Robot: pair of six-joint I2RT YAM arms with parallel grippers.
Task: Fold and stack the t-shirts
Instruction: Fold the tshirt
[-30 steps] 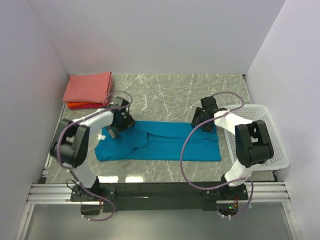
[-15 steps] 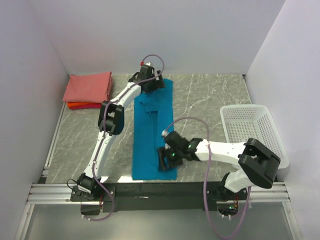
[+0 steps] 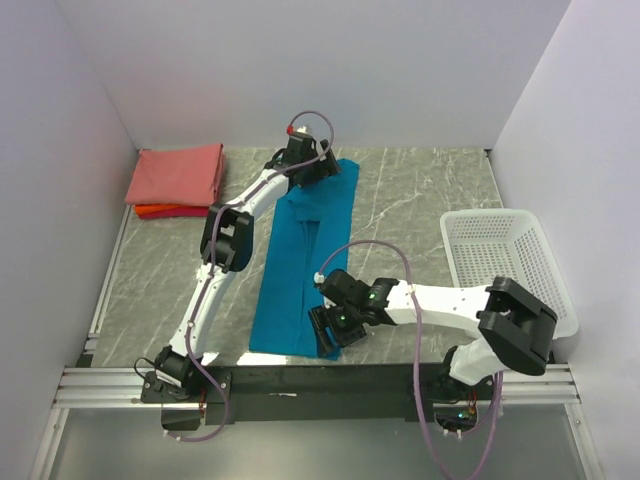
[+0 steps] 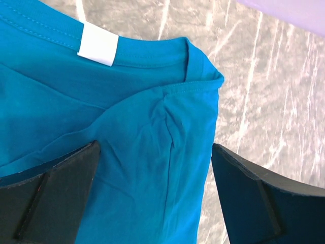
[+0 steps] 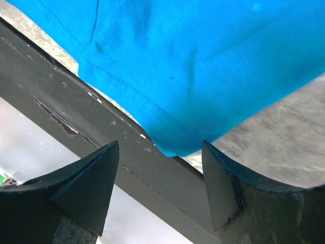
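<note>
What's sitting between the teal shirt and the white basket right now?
Top view: nothing lies there, only bare marble table between the teal shirt and the basket. The right arm and its cable cross the near part.

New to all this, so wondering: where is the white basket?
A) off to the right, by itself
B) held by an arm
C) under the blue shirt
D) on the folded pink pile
A: the white basket stands off to the right, apart from the teal t-shirt and the folded pink pile.
</note>
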